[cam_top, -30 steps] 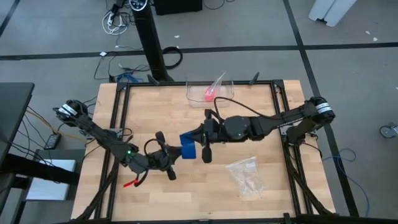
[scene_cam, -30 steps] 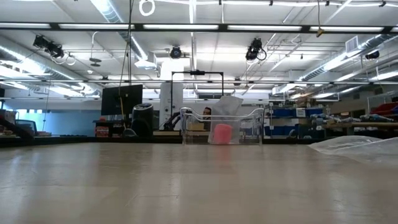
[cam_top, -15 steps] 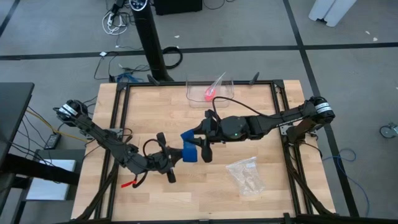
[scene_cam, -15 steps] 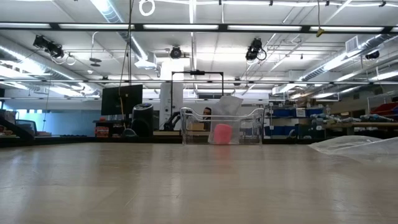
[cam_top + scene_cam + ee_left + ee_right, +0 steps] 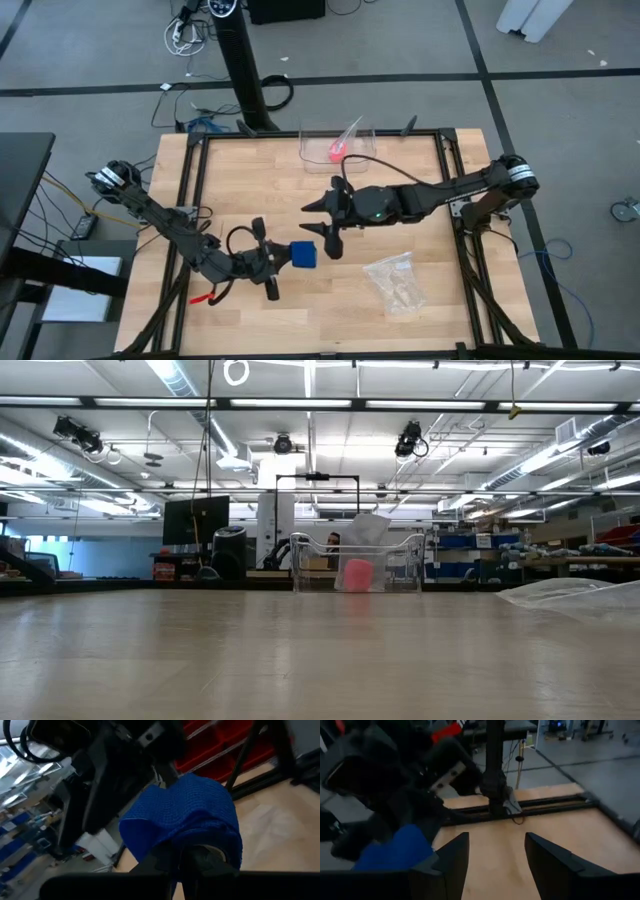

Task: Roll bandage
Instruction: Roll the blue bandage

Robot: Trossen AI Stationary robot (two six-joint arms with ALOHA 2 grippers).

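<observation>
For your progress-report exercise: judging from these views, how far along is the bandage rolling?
Done: the bandage already looks like a compact blue roll, with no long strip trailing on the table.
In hand: the left gripper is shut on the roll, holding it alone; the right gripper is open and apart from it.
Left: the loose flap seen in the left wrist view looks untucked, and the roll is not yet set down.

Bandage: blue woven cloth, matt, rough. Table: pale wood planks, smooth. Bag: clear glossy plastic.
</observation>
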